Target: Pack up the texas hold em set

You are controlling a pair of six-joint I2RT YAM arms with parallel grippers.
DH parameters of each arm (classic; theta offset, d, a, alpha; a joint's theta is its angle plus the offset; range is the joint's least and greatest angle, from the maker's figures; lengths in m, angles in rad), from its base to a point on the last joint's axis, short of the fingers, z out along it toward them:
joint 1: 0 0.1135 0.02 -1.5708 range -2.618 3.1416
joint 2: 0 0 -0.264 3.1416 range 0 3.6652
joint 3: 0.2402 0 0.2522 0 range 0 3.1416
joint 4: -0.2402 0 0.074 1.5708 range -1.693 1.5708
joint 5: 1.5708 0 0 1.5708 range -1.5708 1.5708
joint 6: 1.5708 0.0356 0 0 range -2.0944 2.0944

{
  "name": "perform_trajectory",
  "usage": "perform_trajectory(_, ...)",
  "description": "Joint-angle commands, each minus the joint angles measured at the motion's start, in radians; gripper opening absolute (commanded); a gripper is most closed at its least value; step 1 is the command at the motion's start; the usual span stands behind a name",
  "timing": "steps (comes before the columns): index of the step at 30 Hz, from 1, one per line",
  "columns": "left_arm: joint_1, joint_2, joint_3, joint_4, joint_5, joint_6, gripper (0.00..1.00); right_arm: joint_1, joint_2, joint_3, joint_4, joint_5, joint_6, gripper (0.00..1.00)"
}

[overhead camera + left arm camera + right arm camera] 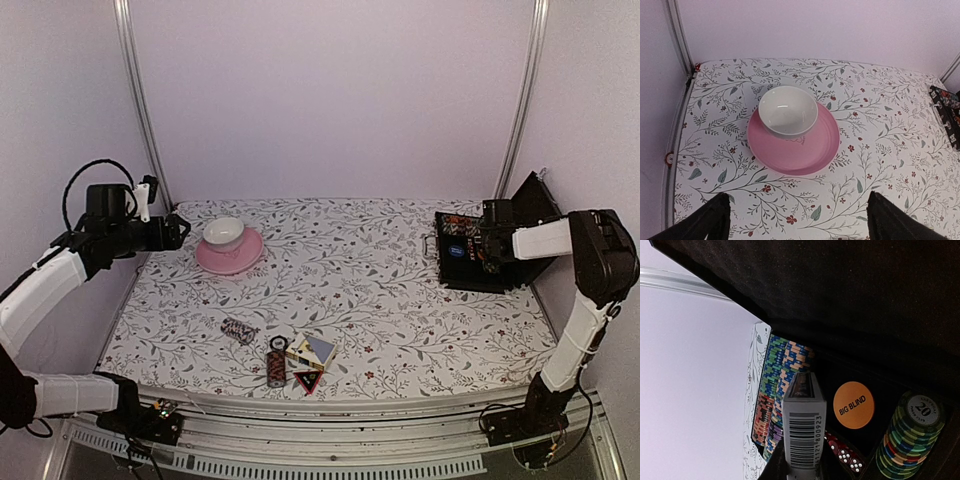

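Right wrist, gripped card deck (804, 440), chip rolls (785, 365), dice (845, 455)

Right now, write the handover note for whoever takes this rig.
Left end effector: open, empty, facing the pink saucer.
Right end effector: shut on a card deck at the open case.
Done: chips sit in the case.
Left: a chip roll, a second roll, a second deck and the triangle marker lie on the table; lid not yet closed.
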Motion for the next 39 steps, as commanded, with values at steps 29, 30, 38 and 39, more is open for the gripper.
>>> perform_trajectory(29,0.01,0.029,-0.004,0.002,-0.027,0.022,0.95,-0.01,0.175,0.128,0.031,-0.002,-0.014,0.31)
perform_trajectory(30,0.011,0.028,-0.004,0.002,-0.028,0.022,0.95,-0.01,0.163,0.123,0.031,-0.004,-0.019,0.33)
perform_trajectory(38,0.012,0.02,-0.005,0.002,-0.025,0.022,0.95,-0.016,0.048,0.076,0.025,-0.04,-0.115,0.52)
perform_trajectory(39,0.012,0.017,-0.006,0.002,-0.025,0.022,0.95,-0.018,0.034,0.066,0.022,-0.05,-0.121,0.54)
